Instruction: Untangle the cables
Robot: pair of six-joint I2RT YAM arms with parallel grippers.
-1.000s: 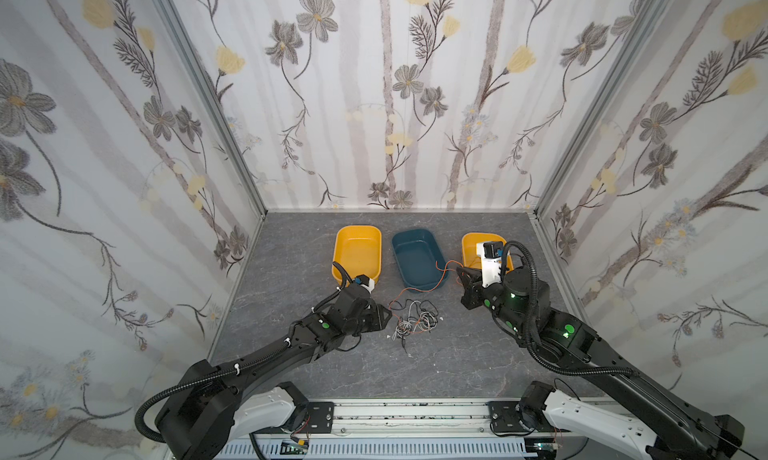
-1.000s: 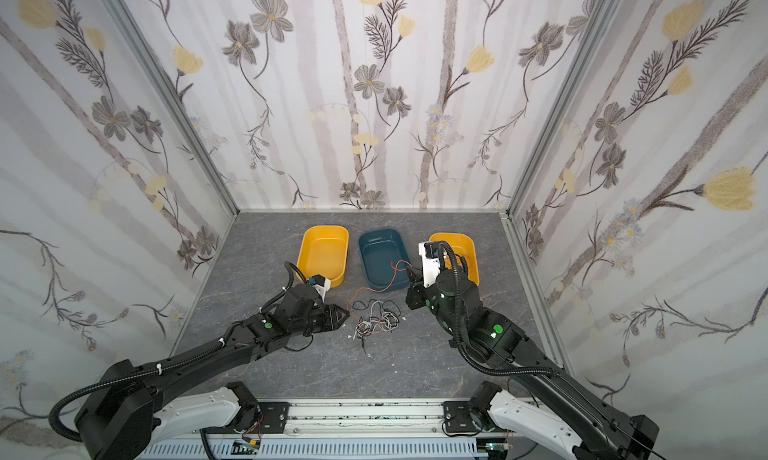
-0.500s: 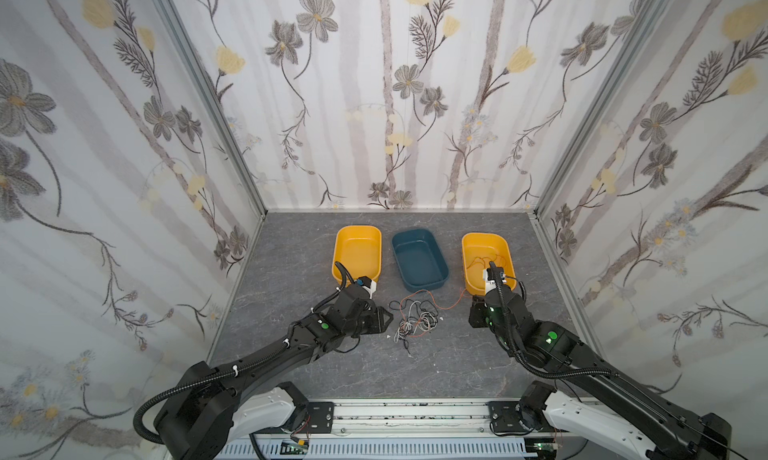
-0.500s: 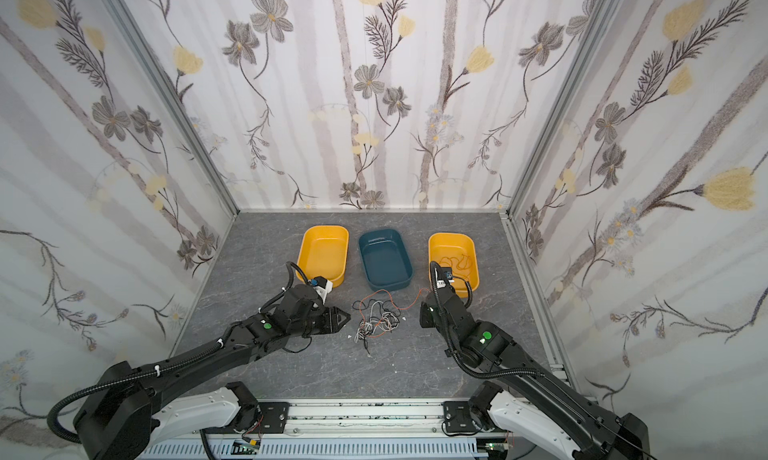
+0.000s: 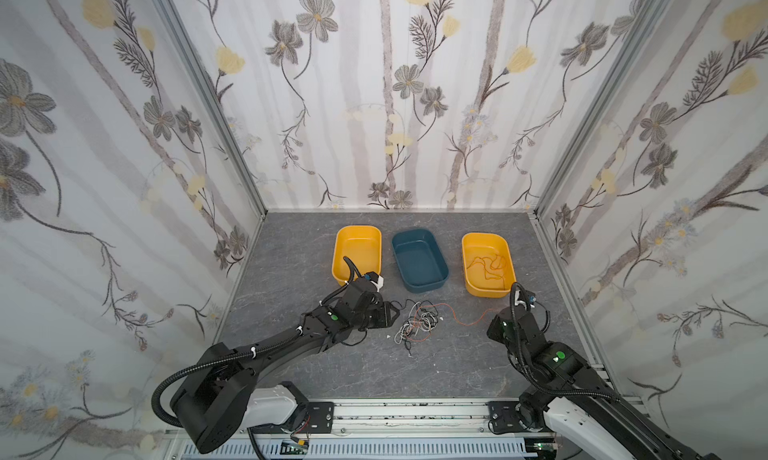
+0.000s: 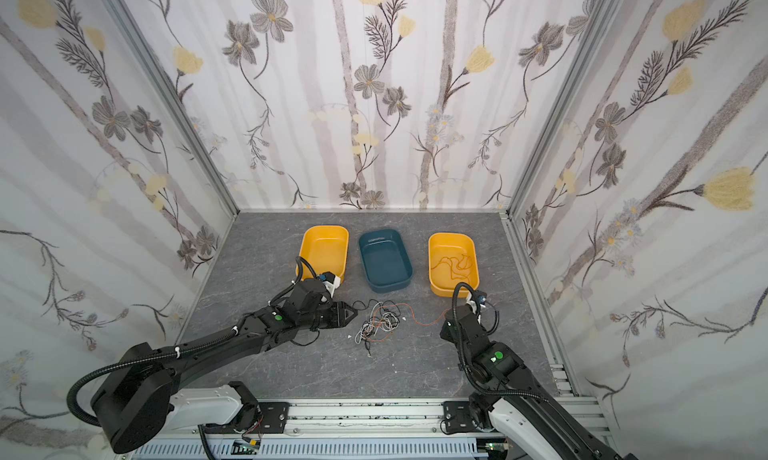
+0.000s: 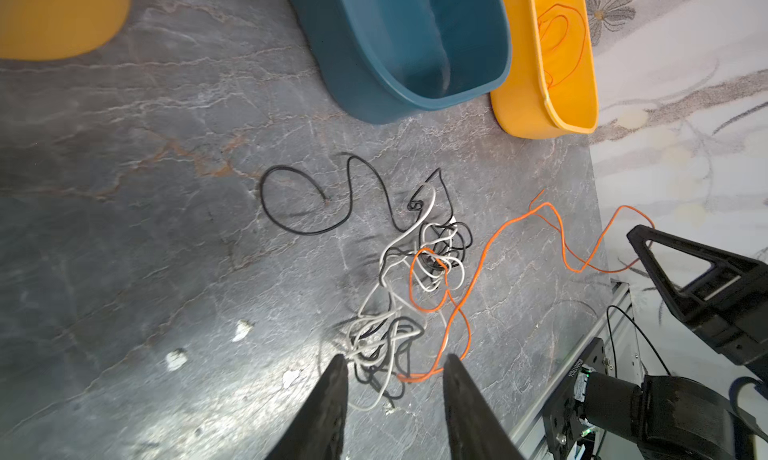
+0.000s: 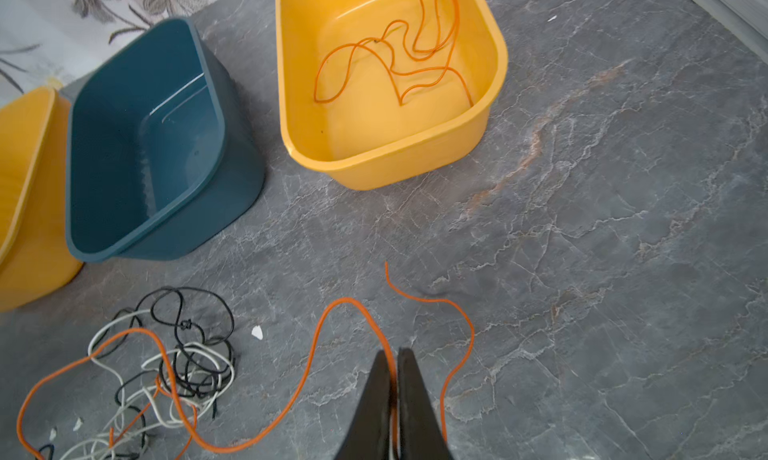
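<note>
In both top views the cables [image 5: 417, 323] [image 6: 376, 323] lie tangled at six o'clock from the blue tub [image 5: 424, 286].

Left wrist: my left gripper [image 7: 392, 360] stands spread at the tangle's edge.

Right wrist: my right gripper [image 8: 394, 352] pinches the orange cable [image 8: 345, 299].

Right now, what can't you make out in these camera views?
- Tangle: in both top views the strands are too thin to trace crossings; the right wrist view's edge cuts it off.
- Left yellow bin: its near end sits behind the left arm's wrist in both top views.
- Right claw: hidden under its own wrist in both top views; its fingers cover the orange cable where they pinch it.
</note>
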